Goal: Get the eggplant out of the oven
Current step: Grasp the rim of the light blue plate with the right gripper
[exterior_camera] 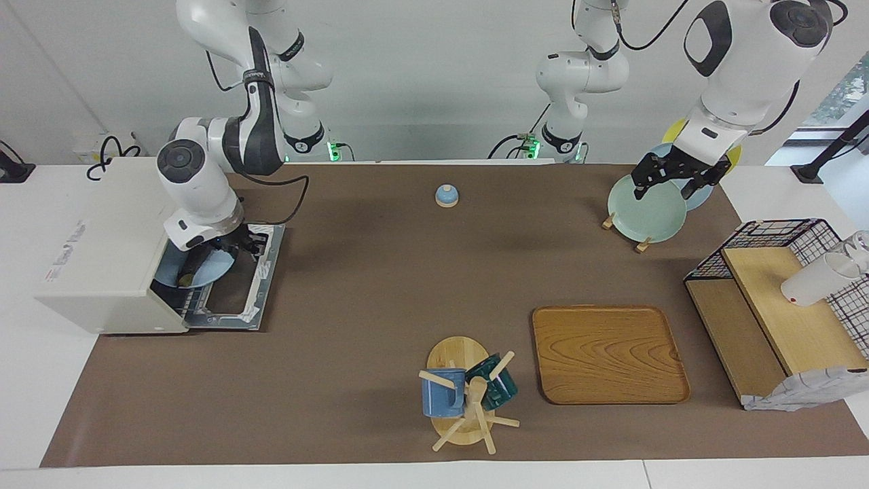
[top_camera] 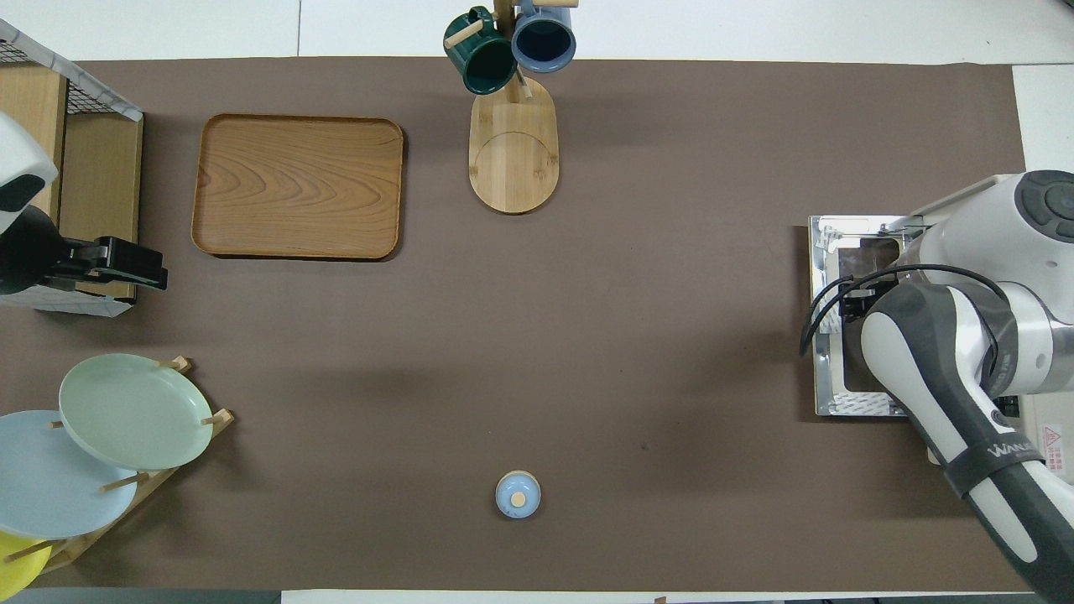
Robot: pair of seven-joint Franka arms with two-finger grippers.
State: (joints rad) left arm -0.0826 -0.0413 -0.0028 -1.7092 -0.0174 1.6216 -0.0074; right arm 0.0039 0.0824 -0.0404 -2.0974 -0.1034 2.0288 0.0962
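The off-white oven (exterior_camera: pixel 102 251) is seen at the right arm's end of the table, its glass door folded down flat. A dark eggplant (exterior_camera: pixel 189 266) is laid inside it on a blue plate (exterior_camera: pixel 207 270).
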